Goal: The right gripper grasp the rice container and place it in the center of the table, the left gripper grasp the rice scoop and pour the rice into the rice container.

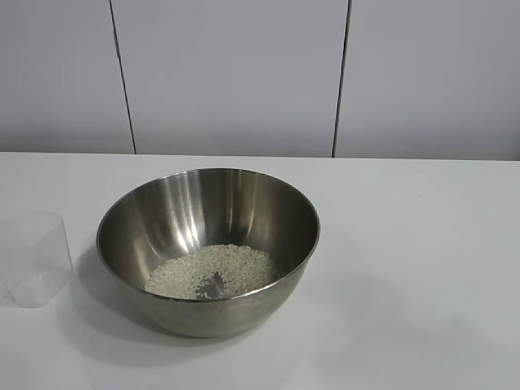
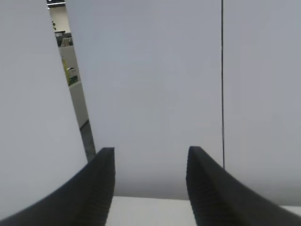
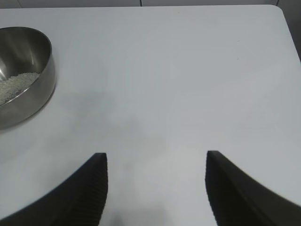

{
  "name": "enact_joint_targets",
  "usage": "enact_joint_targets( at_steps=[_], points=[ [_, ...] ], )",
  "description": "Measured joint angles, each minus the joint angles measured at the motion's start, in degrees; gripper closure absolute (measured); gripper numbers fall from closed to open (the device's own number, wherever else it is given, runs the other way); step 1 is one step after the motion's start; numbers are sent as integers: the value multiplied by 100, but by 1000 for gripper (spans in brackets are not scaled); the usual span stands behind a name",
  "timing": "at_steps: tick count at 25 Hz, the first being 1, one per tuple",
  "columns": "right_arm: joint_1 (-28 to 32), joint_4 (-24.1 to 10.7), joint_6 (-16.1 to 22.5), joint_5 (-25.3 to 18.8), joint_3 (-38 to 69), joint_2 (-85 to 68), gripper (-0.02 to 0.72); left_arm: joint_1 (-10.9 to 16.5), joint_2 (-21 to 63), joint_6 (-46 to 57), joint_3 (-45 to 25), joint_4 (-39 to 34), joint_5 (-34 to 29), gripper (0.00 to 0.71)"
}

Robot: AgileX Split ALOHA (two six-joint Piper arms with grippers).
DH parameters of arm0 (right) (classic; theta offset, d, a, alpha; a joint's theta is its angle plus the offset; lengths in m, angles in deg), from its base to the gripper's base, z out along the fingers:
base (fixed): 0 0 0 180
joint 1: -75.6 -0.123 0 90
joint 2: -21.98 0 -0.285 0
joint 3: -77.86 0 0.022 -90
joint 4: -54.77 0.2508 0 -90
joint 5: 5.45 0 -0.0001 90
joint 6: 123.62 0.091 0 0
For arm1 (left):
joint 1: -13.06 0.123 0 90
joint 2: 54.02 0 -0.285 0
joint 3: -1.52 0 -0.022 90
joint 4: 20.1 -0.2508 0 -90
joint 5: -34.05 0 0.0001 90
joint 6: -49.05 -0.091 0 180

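Note:
The rice container [image 1: 208, 249], a big shiny steel bowl, stands in the middle of the white table [image 1: 406, 244] with a heap of white rice [image 1: 213, 271] in its bottom. The rice scoop [image 1: 34, 258], a clear plastic cup, stands upright and empty-looking at the left edge of the exterior view. Neither arm shows in the exterior view. My left gripper [image 2: 150, 155] is open with nothing between its fingers, facing the grey wall above the table's far edge. My right gripper [image 3: 156, 157] is open over bare table, well apart from the rice container [image 3: 23, 75].
Grey wall panels [image 1: 236, 73] with dark vertical seams stand behind the table. A narrow gap [image 2: 75, 89] between panels shows in the left wrist view. The table's rounded corner [image 3: 277, 9] shows in the right wrist view.

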Motion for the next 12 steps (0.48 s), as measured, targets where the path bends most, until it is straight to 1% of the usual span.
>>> enact_joint_targets(
  at_steps=[2, 4, 5, 8, 10, 12],
  points=[
    [0, 0, 0, 0, 0, 0, 282, -105, 451, -943, 170, 555, -934, 360],
    [0, 0, 0, 6, 0, 0, 282, -103, 835, -1861, 283, 1196, -1959, 360],
    [0, 0, 0, 6, 0, 0, 282, -95, 984, -2195, 314, 1517, -2363, 360],
    [0, 0, 0, 0, 0, 0, 282, -95, 1275, -2608, 338, 2362, -3661, 360],
    [0, 0, 0, 0, 0, 0, 282, -95, 1366, -2661, 338, 2767, -4184, 360],
    [0, 0, 0, 0, 0, 0, 282, -95, 1473, -2583, 292, 3005, -4307, 360]
  ],
)
